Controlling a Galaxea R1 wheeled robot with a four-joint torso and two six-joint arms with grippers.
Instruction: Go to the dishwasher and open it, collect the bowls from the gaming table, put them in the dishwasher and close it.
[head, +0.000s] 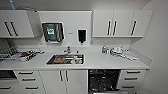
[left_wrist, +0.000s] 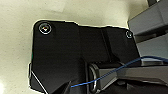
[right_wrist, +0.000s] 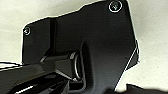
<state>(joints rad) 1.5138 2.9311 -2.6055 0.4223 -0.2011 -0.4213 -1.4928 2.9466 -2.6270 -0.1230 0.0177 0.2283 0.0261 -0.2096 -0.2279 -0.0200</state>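
Whether either arm's fingers are open or closed cannot be told. The dishwasher (head: 103, 80) stands open under the counter's (head: 105, 62) front edge, toward its right end, dark racks showing, right of the sink (head: 65, 59).

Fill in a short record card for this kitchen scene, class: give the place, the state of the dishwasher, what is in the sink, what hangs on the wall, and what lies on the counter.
Place: kitchenette with white cupboards and a white counter
Dishwasher: dishwasher under the counter, right of the sink, open, dark inside showing
Sink: steel sink with a few items in it, too blurred to name
Wall: paper towel dispenser and a dark soap dispenser
Counter left: dish rack with items
Counter right: small clutter by the wall
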